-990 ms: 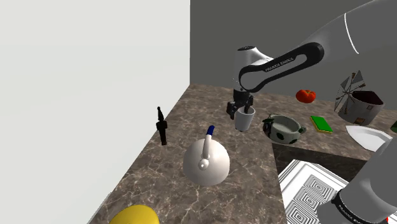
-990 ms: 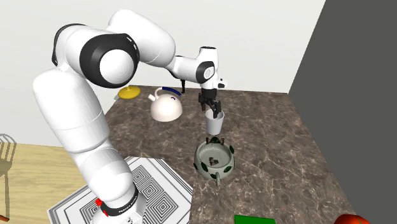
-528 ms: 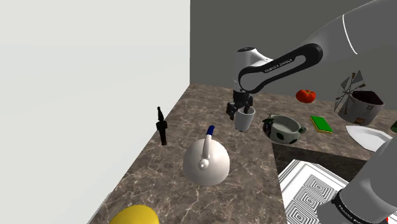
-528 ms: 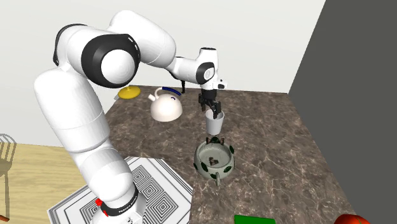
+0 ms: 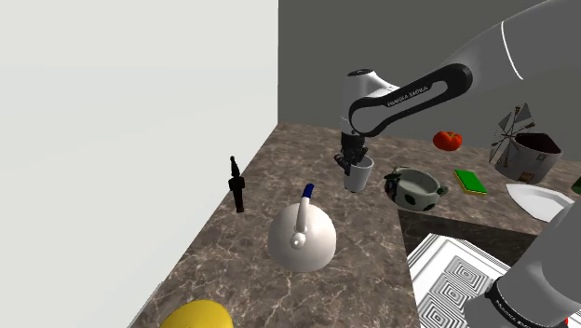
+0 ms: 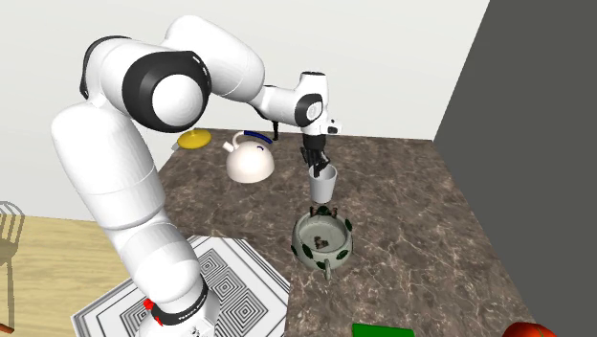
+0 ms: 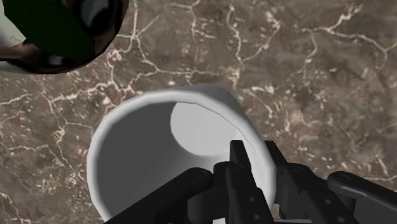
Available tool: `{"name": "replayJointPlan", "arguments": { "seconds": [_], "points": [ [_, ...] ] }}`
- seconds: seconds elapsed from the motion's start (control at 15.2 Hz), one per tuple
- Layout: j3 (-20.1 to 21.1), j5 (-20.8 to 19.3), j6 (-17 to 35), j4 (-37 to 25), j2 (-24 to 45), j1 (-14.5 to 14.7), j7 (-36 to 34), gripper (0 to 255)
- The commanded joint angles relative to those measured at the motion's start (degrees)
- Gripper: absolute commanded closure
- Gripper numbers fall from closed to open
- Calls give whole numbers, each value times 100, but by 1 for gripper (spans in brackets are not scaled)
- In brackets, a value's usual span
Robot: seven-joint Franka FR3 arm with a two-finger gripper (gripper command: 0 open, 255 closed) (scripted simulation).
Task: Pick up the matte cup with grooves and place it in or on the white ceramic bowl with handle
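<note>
A plain white cup (image 5: 358, 176) stands upright on the marble counter (image 5: 279, 168). My gripper (image 5: 352, 160) comes down on it from above and is shut on its rim. In the wrist view the two fingers (image 7: 238, 159) pinch the cup (image 7: 159, 146) wall, one inside and one outside. The second exterior view shows the gripper (image 6: 314, 165) at the cup (image 6: 323, 186) rim on the side toward the kettle. The bowl (image 5: 415, 188), white with dark green spots and a handle, sits close beside the cup; a dark green spot of it shows past the cup in the wrist view as the bowl (image 7: 63, 38).
A white kettle (image 5: 302, 238) with a blue-tipped handle stands on the counter nearer the stand. A small black bottle (image 5: 237, 186) is by the wall, a yellow object (image 5: 195, 315) at the near edge. A tomato (image 5: 448, 141) and green book (image 5: 470, 181) lie beyond the bowl.
The fingers, which stood apart around the cup's rim, have closed onto its wall. The arm and the cup have stayed in place.
</note>
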State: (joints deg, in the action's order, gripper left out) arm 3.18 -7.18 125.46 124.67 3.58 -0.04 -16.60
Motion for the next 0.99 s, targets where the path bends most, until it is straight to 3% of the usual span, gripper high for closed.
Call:
{"name": "replayJointPlan", "arguments": {
  "seconds": [0.0, 0.92],
  "points": [
    [0, 0, 0, -1, -1, 0, 0, 255],
    [10, 96, -957, -526, -441, 6, 130, 255]
  ]
}}
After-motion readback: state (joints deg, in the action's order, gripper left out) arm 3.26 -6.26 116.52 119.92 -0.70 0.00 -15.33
